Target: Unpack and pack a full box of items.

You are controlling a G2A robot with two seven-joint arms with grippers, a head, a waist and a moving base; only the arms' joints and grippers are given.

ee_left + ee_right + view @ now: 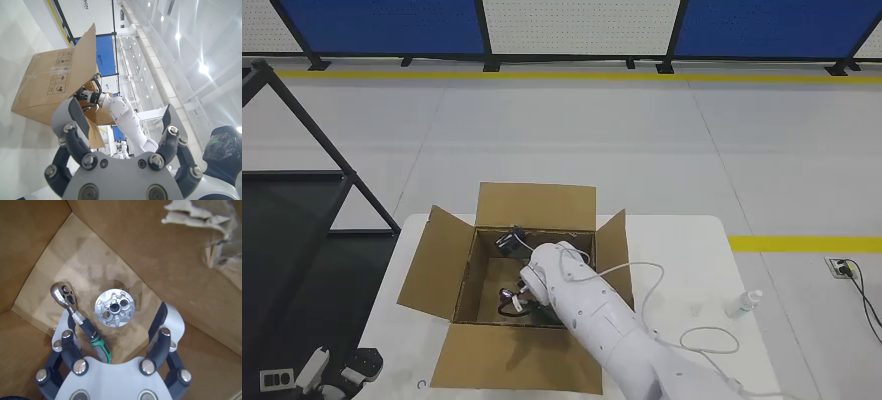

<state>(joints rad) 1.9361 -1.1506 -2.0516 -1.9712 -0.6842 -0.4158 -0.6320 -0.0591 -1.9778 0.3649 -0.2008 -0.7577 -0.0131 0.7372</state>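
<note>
An open cardboard box [504, 206] stands on the white table [682, 250]. On its floor lie a ratchet wrench [65, 294] with a green handle and a round metal disc [115, 308]. My right gripper [114, 312] hangs open inside the box just above them, one finger beside the wrench, the disc between the fingers, touching neither. The right arm [572, 290] covers much of the box's inside from above. My left gripper [340, 370] is open and empty, low beside the table's left front corner, facing the box [47, 81] from outside.
A small white bottle [745, 303] stands on the table to the right of the box. Torn brown paper [217, 228] hangs at one box wall. A black metal frame [302, 130] stands left of the table. All four box flaps are folded outward.
</note>
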